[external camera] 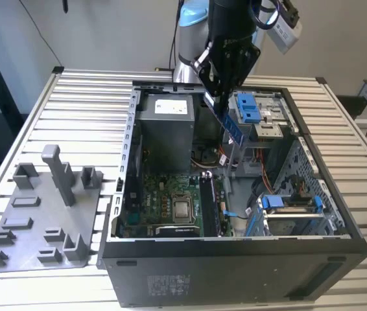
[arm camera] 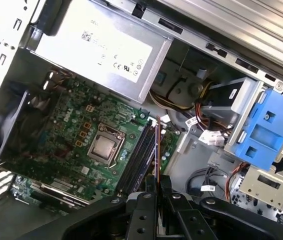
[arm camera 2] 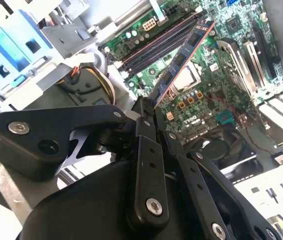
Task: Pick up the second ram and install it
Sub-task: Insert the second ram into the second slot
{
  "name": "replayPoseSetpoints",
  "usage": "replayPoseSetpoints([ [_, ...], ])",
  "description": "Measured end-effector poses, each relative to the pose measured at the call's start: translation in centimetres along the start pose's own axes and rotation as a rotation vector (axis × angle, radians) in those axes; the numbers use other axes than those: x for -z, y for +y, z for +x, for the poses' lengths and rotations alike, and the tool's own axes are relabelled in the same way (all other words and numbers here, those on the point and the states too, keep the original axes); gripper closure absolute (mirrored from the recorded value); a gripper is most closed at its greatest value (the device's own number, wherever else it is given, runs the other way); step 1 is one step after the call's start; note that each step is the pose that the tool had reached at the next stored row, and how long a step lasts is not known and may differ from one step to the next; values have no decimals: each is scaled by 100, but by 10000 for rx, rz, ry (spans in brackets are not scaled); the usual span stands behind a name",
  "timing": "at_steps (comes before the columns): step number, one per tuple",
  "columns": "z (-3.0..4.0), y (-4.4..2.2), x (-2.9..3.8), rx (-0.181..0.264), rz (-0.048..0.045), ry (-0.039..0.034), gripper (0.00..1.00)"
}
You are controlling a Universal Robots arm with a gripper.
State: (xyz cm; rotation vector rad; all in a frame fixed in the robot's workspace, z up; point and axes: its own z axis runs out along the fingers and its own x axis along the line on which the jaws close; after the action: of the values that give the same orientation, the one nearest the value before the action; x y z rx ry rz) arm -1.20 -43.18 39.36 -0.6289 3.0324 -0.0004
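My gripper (external camera: 221,102) hangs over the open computer case (external camera: 235,259), shut on the second ram (external camera: 234,127), a thin dark blue stick that slopes down from the fingers above the case's middle. In the second wrist view the ram (arm camera 2: 185,52) reaches out from the shut gripper (arm camera 2: 149,107) over the motherboard, close beside the long black memory slots (arm camera 2: 154,47). The first wrist view shows the ram (arm camera: 158,150) edge-on, at an angle to the slots (arm camera: 139,160) and above them. The stick is in the air, not seated in a slot.
The grey holder tray (external camera: 34,220) with upright posts lies on the slatted table at the exterior view's left. Inside the case are the grey power supply (external camera: 164,126), the processor (external camera: 183,208), blue drive brackets (external camera: 248,107) and loose cables (arm camera: 209,137).
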Motion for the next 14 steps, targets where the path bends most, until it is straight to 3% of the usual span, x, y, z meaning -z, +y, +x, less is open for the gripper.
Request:
replayPoseSetpoints([
  [11, 0, 0, -2, -608, 27, 5, 86],
  [14, 0, 0, -5, -946, 41, 8, 86],
])
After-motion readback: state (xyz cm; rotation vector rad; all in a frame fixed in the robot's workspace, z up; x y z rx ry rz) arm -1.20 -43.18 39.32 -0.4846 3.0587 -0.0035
